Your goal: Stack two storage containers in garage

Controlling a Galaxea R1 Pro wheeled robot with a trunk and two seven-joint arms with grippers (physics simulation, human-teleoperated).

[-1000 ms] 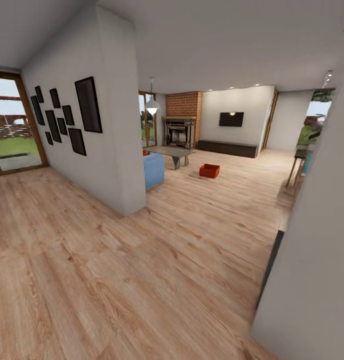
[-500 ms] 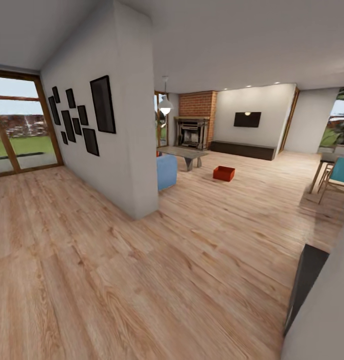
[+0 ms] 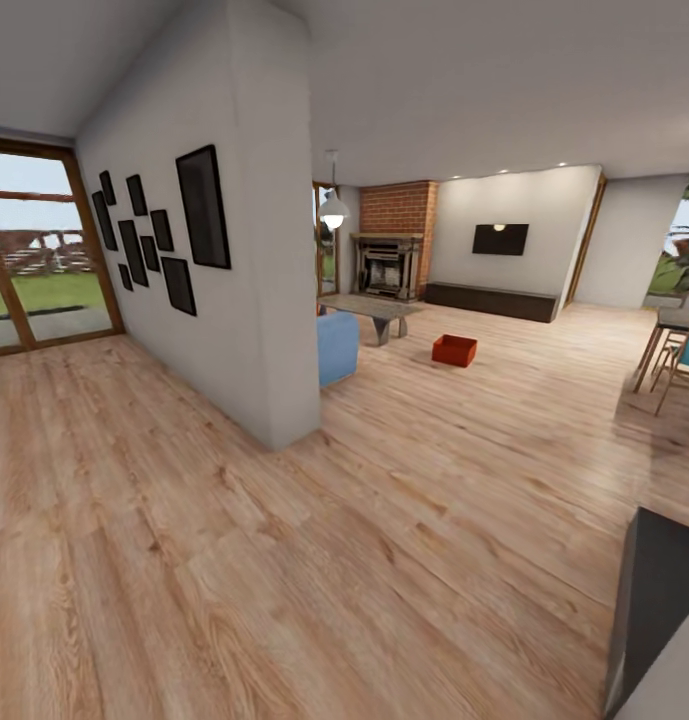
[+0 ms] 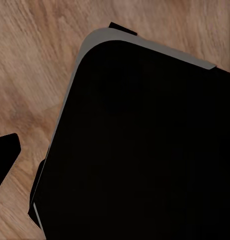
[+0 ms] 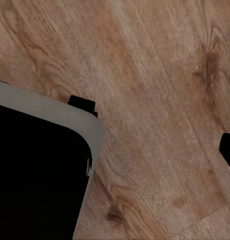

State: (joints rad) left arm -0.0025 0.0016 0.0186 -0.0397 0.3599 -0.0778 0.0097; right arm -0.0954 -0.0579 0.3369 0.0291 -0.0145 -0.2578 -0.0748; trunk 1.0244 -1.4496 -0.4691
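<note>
Open wood floor [image 3: 404,520] ahead; white wall end [image 3: 274,300] left, sofa [image 3: 337,347] behind it

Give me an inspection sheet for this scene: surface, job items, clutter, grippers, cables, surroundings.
Surface: light wood plank floor, running from the hallway into the living room.
Job's things: one red-orange storage container on the planks, out in front of the brick fireplace; a second one is not made out.
Clutter: low table and blue sofa beyond the wall corner; chairs at right.
Grippers: wrist views look down at planks and a dark rounded body; finger state cannot be told.
Cables: nothing seen.
Surroundings: white dividing wall with black frames, wall TV, pendant lamp, glass door to a garden.
</note>
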